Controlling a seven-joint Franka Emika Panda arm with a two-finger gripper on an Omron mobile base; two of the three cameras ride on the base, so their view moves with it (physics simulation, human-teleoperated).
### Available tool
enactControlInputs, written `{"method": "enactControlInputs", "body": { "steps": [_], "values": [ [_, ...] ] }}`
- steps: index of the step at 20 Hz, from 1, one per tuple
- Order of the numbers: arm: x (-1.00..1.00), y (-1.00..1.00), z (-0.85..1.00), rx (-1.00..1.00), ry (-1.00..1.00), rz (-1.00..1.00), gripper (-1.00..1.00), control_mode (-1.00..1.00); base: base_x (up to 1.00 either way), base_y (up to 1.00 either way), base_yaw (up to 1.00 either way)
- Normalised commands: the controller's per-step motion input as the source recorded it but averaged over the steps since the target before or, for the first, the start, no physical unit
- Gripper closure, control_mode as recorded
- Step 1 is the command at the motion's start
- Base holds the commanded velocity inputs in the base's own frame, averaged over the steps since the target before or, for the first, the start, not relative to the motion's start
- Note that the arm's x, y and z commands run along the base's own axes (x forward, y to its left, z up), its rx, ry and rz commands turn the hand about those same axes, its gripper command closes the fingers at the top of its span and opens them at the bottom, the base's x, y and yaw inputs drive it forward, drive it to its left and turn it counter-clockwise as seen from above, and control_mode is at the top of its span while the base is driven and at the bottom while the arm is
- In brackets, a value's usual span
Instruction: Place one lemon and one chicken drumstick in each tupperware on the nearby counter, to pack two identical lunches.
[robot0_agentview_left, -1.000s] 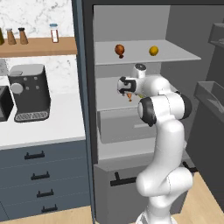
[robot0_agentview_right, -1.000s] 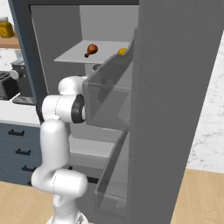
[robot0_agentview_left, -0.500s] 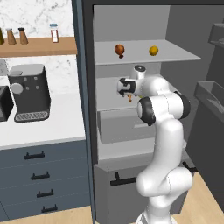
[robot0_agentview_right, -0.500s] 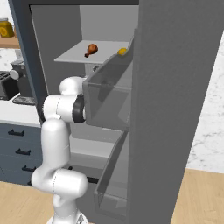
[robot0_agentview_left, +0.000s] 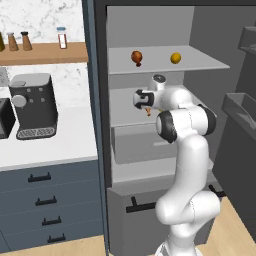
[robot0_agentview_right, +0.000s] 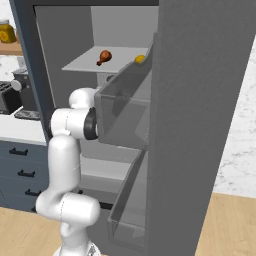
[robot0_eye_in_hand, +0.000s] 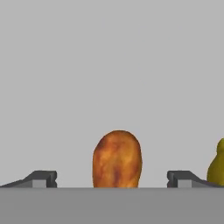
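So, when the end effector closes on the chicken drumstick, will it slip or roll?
The chicken drumstick looks rounded and glossy, so it may slip sideways. Its tapered shape probably pivots rather than rolls. The open end effector straddles it with room, which should help.

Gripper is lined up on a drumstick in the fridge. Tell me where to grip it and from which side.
Grip the chicken drumstick across its rounded, meaty bulk, coming straight ahead along the hand's present line. In the hand view that bulk sits between the open gripper fingertips, narrower than the gap. A lemon lies to one side, so avoid drifting that way.
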Motion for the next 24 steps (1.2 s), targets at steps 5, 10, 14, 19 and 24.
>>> {"method": "enactControlInputs", "body": {
  "steps": [5, 10, 14, 19, 24],
  "values": [
    [0.01, 0.0, -0.15, 0.0, 0.0, 0.0, -1.0, -1.0, 0.0, 0.0, 0.0],
    [-0.01, 0.01, -0.25, 0.0, 0.0, 0.0, -1.0, -1.0, 0.0, 0.0, 0.0],
    [-0.18, 0.11, -0.25, 0.0, 0.02, 0.0, -1.0, -1.0, 0.0, 0.0, 0.0],
    [-0.2, 0.11, -0.41, 0.0, 0.08, 0.0, -1.0, -1.0, 0.0, 0.0, 0.0],
    [-0.04, 0.04, -0.22, 0.0, 0.02, 0.0, -1.0, -1.0, 0.0, 0.0, 0.0]
  ]
}}
